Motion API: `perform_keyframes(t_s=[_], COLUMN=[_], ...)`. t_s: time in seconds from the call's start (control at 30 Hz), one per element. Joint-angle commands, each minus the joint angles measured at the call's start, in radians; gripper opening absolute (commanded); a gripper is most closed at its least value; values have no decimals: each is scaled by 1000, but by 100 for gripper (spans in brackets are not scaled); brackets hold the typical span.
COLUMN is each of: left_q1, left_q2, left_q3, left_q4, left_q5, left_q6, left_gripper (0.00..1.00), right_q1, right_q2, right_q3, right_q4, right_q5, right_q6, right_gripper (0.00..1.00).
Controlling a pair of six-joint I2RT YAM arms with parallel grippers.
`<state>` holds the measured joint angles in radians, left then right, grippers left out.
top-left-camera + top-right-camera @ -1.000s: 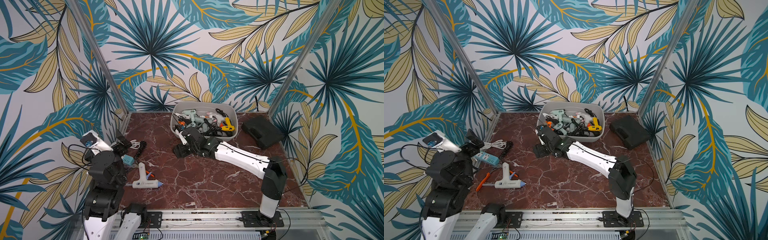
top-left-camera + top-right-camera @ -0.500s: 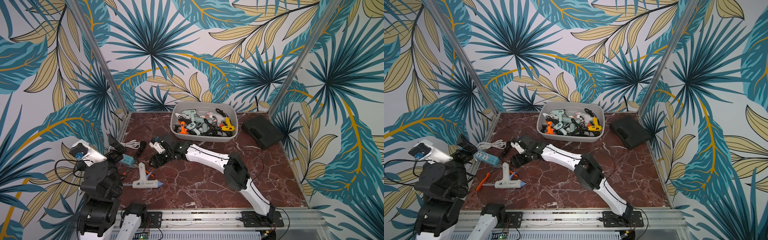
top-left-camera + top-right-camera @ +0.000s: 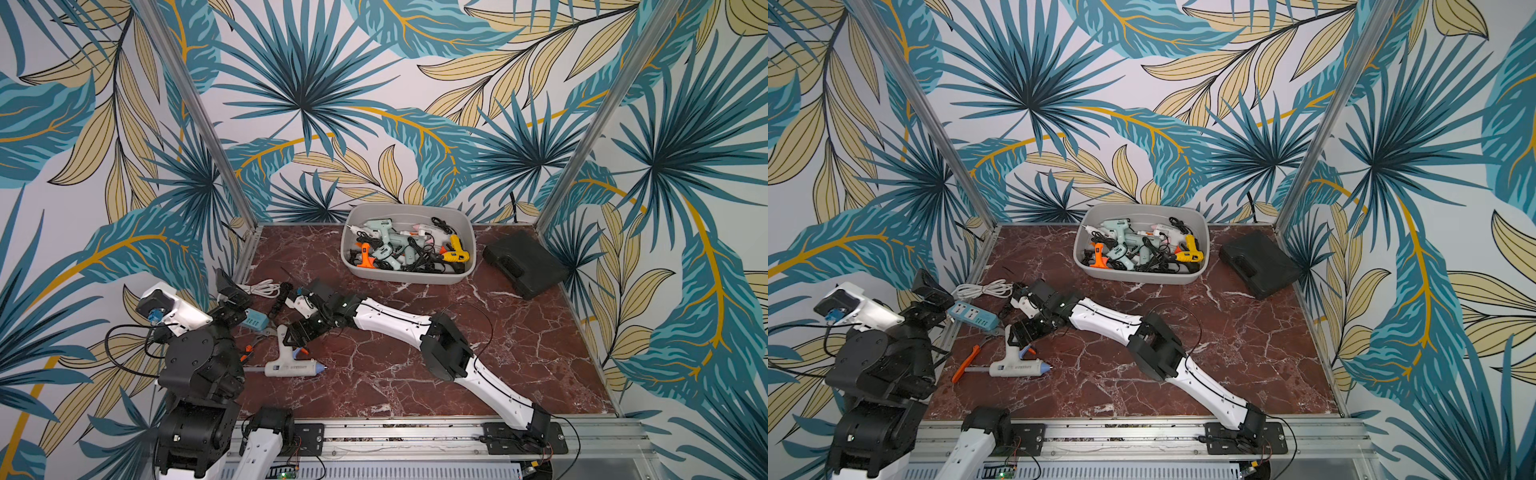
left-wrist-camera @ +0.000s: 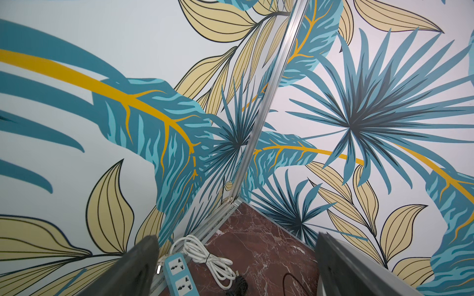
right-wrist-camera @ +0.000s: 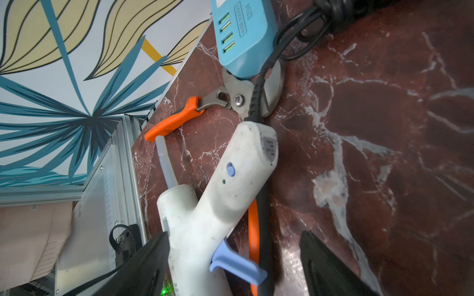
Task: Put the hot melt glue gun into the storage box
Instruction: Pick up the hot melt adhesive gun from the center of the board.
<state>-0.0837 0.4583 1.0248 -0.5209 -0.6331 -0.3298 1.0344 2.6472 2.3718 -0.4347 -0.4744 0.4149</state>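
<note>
A white hot melt glue gun with a blue trigger lies flat at the table's front left, its black cord running back from the handle. My right gripper is low over its handle and open. In the right wrist view, the right gripper has the gun and trigger between its fingers, unclamped. The storage box, a light grey tub, stands at the back centre holding several glue guns. My left gripper is open and empty, raised at the left edge.
A blue power strip with a coiled white cable lies behind the gun. Orange-handled cutters lie partly under it. A flat black case sits at the back right.
My right arm has swung from the storage box to the front left and come down over the glue gun, jaws still open. My left arm has barely moved.
</note>
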Motion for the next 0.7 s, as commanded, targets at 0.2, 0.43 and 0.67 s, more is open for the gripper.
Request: perform_keyframes(t_s=[0.2,0.43,0.67], left_q1=[6,7,7], left_q2=[11,17,20], left_q3=[-14,-15,-17], left_q4=[12,8,9], left_q5=[20,20,21], left_q6=[5,18,22], left_gripper=[100,100,100], right_q1=[4,5,5], right_q2=[124,171,232], right_q3=[121,139,182], right_q4=[173,278,303], right_q5=[-64,-54,-50], right_q6=[111,174,215], right_gripper=[78,70,66])
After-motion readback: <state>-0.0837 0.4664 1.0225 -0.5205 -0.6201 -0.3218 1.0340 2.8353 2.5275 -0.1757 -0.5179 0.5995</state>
